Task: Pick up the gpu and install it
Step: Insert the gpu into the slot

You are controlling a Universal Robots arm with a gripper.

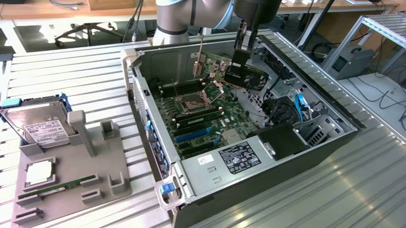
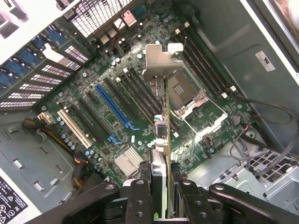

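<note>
Silver-grey cylindrical arm [image 1: 172,19], black claw [image 1: 241,59], dark fingers [image 2: 139,200] with round screws

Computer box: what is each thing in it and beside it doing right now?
case, open, lying on its side
gpu, held above the board, not plugged in
gripper, shut on gpu
blue slot, empty
hard drive, sitting on the tray
RAM stick, lying on the tray
</note>
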